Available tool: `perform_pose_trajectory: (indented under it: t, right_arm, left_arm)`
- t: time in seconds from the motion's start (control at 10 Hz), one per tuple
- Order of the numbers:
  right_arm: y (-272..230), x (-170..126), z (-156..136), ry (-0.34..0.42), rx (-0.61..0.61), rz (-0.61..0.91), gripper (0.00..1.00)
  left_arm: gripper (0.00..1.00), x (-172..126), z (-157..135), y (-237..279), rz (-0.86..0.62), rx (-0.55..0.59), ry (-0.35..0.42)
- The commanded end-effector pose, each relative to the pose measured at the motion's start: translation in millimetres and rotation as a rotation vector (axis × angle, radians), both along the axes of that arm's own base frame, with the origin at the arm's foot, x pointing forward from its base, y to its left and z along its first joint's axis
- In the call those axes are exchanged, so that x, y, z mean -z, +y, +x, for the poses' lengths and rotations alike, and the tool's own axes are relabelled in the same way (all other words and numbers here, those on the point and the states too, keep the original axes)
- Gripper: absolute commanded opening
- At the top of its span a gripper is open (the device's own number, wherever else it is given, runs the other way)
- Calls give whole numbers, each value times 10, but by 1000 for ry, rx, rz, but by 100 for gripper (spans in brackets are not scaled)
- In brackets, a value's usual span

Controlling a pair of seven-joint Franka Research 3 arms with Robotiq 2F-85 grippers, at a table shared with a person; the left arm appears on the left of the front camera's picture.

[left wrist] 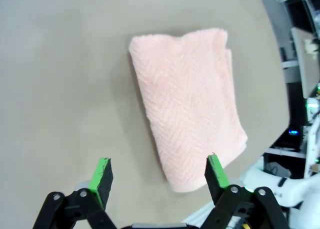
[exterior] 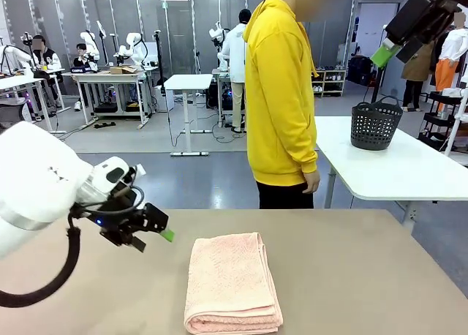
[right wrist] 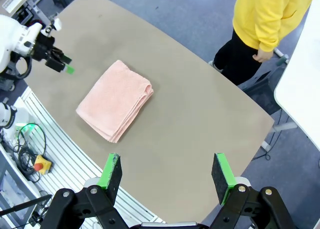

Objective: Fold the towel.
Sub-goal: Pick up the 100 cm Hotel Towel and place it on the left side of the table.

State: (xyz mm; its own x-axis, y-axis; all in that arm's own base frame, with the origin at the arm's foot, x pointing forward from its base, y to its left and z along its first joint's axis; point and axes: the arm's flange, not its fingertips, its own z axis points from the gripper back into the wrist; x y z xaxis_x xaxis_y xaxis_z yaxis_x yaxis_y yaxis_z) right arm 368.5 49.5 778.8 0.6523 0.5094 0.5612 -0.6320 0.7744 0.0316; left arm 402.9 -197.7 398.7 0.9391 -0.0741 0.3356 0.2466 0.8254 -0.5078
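The towel (exterior: 232, 284) lies folded into a thick, layered rectangle near the counter's (exterior: 351, 276) near edge, so the folding looks finished. The left gripper (left wrist: 158, 178) hovers beside it, fingers wide and empty; the right gripper (right wrist: 167, 176) hangs high above, fingers likewise wide.

Grey floor (exterior: 212, 167), white tables (exterior: 395, 167) beyond, one bearing a black basket (exterior: 375, 124).

The left gripper (exterior: 155, 235) hangs low at the left, its fingers spread wide and bare. The right gripper (exterior: 386, 55) is raised high at the right, fingers apart, holding nothing.
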Motion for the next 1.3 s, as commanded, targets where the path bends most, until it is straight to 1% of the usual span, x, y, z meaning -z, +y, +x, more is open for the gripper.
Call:
perform_pose_trajectory:
  t: [0.0,0.1,0.2,0.3,0.4,0.5,0.6,1.0,1.1,1.2]
  right_arm:
    - [-10,-20,-6,12,5,-2,91]
    - [-10,-20,-6,12,5,-2,91]
    - [-10,-20,-6,12,5,-2,91]
    - [-10,-20,-6,12,5,-2,91]
    - [-10,-20,-6,12,5,-2,91]
    - [-10,-20,-6,12,5,-2,91]
    - [-10,-20,-6,12,5,-2,91]
    - [-10,-20,-6,12,5,-2,91]
    - [-10,-20,-6,12,5,-2,91]
    - [-10,-20,-6,12,5,-2,91]
  left_arm:
    - [94,251,146,-125,-85,-17,32]
    - [94,379,158,-205,-127,-17,76]
    - [94,510,181,-246,-137,-42,81]
    - [94,645,195,-298,-135,-47,71]
    - [94,730,210,-324,-129,-79,63]
    - [94,718,237,-331,-149,-74,39]
    - [94,569,129,-297,-126,-65,107]
    - [94,569,129,-297,-126,-65,107]
    - [94,609,157,-305,-131,-67,95]
    - [94,629,204,-341,-199,-4,74]
